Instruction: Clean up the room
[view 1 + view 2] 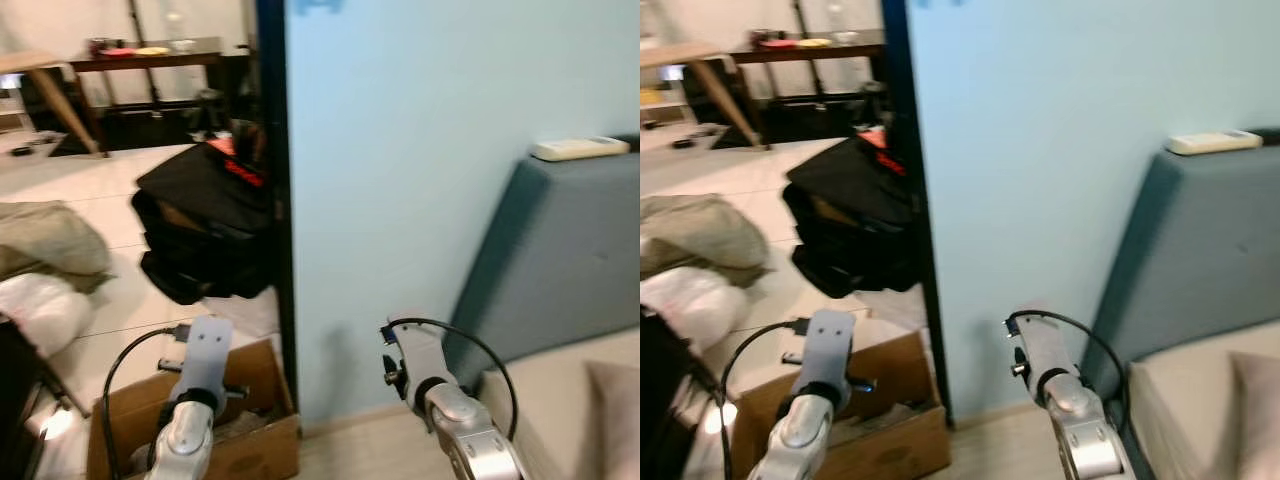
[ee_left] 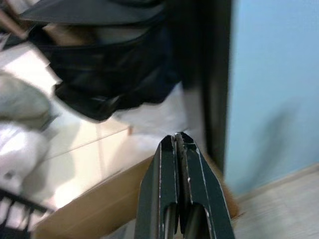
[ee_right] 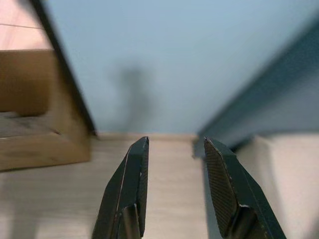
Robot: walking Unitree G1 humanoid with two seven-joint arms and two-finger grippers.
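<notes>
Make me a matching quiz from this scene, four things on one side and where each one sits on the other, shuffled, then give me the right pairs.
Things:
1. white remote control
2. cardboard box
3. black bag
4. dark wooden table

Places:
A. on the floor below the left arm, by the wall's edge
B. at the far wall of the back room
C. on top of the grey headboard
D. on the tiled floor beside the dark door frame

Pairs: 1-C, 2-A, 3-D, 4-B

Soft, even indoor light; every view slightly motion-blurred, with faint shadows on the wall (image 1: 420, 200).
</notes>
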